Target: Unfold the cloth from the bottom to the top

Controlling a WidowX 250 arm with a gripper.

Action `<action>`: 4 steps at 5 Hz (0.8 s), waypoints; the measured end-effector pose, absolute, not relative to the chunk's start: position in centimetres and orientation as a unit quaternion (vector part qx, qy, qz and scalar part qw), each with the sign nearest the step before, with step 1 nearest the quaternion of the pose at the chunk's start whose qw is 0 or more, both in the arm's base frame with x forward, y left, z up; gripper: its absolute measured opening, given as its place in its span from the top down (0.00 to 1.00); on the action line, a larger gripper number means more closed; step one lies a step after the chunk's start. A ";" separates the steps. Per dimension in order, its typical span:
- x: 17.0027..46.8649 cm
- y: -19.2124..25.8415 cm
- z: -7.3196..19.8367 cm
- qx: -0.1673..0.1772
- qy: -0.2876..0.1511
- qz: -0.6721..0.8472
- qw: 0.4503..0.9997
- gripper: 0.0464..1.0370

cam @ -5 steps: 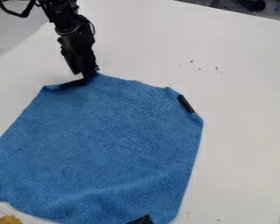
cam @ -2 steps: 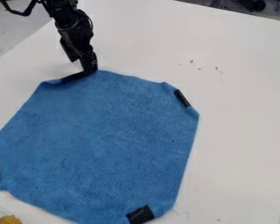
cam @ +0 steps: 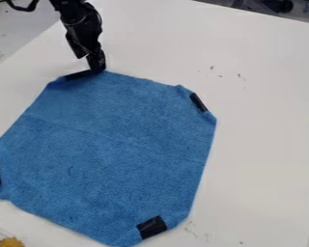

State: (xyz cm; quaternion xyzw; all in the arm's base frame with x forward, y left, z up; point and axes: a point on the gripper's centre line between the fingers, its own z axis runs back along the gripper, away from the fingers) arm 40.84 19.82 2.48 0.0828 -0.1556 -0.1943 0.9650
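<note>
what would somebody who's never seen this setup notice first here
Probably the big blue cloth spread nearly flat on the white table, with black strips at its four corners. Next, the black robot gripper at its upper left edge, beside one strip.

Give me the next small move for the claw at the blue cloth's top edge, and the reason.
I'd probably have the claw let the cloth go and lift straight up: the cloth looks spread out nearly flat, with four black patches showing around its edge, and the claw is right beside the top-left one.
</note>
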 end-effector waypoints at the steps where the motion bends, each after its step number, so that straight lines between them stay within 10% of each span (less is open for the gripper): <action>1: 40.1 19.9 2.5 0.092 -0.142 -0.189 0.967 0.04; 4: 41.1 19.3 7.1 0.132 -0.174 -0.200 0.955 0.04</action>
